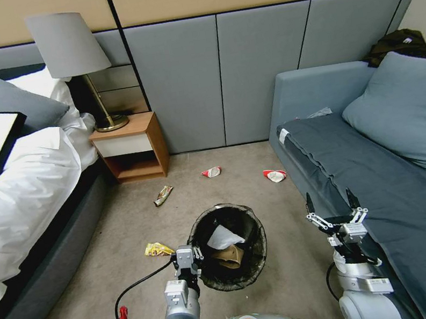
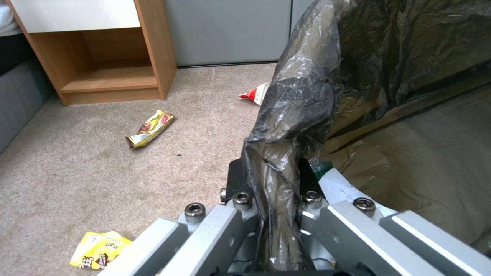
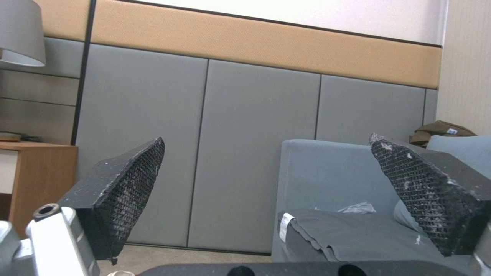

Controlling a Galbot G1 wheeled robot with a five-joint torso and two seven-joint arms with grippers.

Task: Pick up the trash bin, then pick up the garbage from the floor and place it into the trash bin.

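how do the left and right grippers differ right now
The left gripper is shut on the trash bin, pinching its bag-lined rim; the right gripper is open and holds nothing. The left gripper sits low at the trash bin over the carpet; the right gripper points forward beside the sofa. Both share the same metal build.

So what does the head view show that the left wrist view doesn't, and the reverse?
Head view: the right gripper open above the sofa, white paper and a brown bag inside the trash bin, and a second red-and-white wrapper beside the sofa.

Left wrist view: the left gripper's fingers pinching the bin's bag-covered rim.

Both: the left gripper, the bin, the yellow packet, the snack bar wrapper, the nightstand.
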